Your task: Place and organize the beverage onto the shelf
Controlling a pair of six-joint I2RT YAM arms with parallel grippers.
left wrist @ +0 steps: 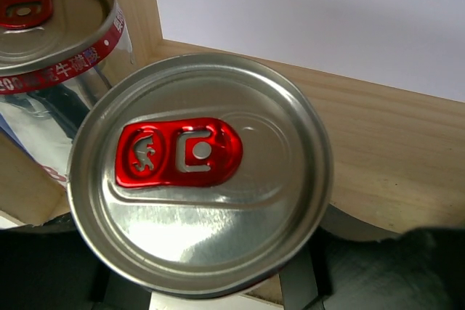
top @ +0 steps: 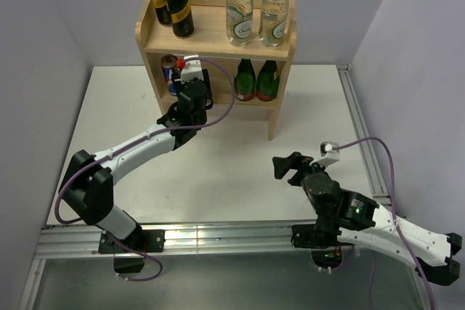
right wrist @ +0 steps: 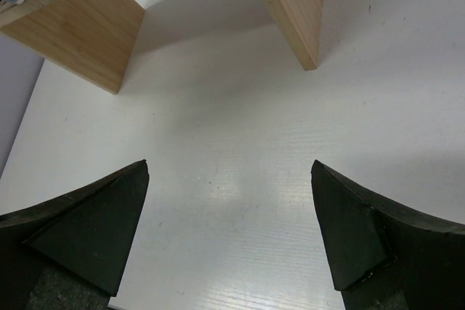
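Now the left gripper (top: 187, 82) is clamped on a silver can (left wrist: 200, 179) in the shelf (top: 218, 30) lower tier, upper left, beside a second can (left wrist: 51, 27). Likely next: let go and back straight out. The right gripper (top: 288, 165) gapes idle.

Overhead plus close wrist views, common shelf (top: 211, 35)

the left arm (top: 138, 143) stretches forward, the left gripper (top: 190, 79) clamped around a silver can (left wrist: 200, 179), while the right arm (top: 378, 229) sits low, the right gripper (right wrist: 229, 230) spread wide, holding nothing.
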